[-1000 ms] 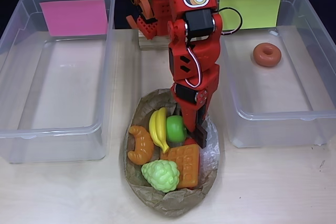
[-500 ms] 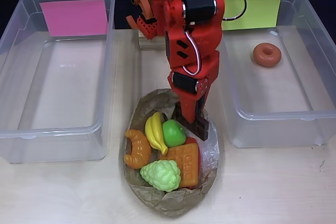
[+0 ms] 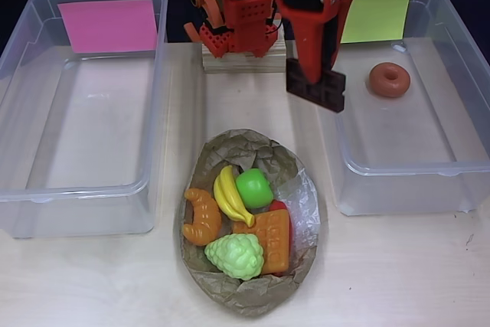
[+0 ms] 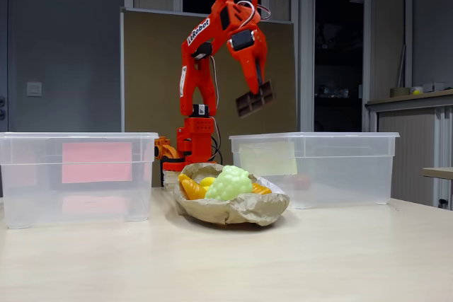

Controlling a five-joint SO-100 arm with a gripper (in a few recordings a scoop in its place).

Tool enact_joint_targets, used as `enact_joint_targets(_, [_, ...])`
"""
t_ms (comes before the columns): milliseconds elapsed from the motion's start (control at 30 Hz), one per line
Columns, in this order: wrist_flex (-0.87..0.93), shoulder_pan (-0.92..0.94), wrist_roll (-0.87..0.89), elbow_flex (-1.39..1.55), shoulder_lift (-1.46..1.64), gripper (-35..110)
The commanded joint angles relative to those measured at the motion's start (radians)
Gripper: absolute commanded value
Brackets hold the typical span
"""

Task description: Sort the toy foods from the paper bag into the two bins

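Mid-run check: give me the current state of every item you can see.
gripper: shut on chocolate bar, raised
donut: in yellow-label bin
pink-label bin: holds nothing
paper bag: open, holding croissant, bananas, apple, grapes, waffle

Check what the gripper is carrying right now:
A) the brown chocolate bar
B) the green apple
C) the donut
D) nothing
A: the gripper is shut on the chocolate bar, raised clear above the paper bag in the fixed view, while the donut lies in the bin with the yellow-green label.
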Motion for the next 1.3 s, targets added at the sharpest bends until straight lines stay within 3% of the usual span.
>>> enact_joint_targets(0, [0.043, -0.172, 0.265, -0.043, 0.091, 3])
enact_joint_targets(133, [-0.061, -0.370, 0.580, -0.021, 0.077, 3])
enact_joint_targets(300, [-0.407, -0.520, 0.864, 0.227, 0.069, 3])
enact_joint_targets(433, [-0.703, -0.563, 0.945, 0.485, 0.064, 3])
enact_joint_targets(600, [-0.950, -0.606, 1.052, 0.730, 0.046, 2])
enact_joint_targets(967, [-0.985, -0.732, 1.324, 1.040, 0.144, 3])
enact_joint_targets(1267, [-1.048, -0.749, 1.342, 1.319, 0.318, 2])
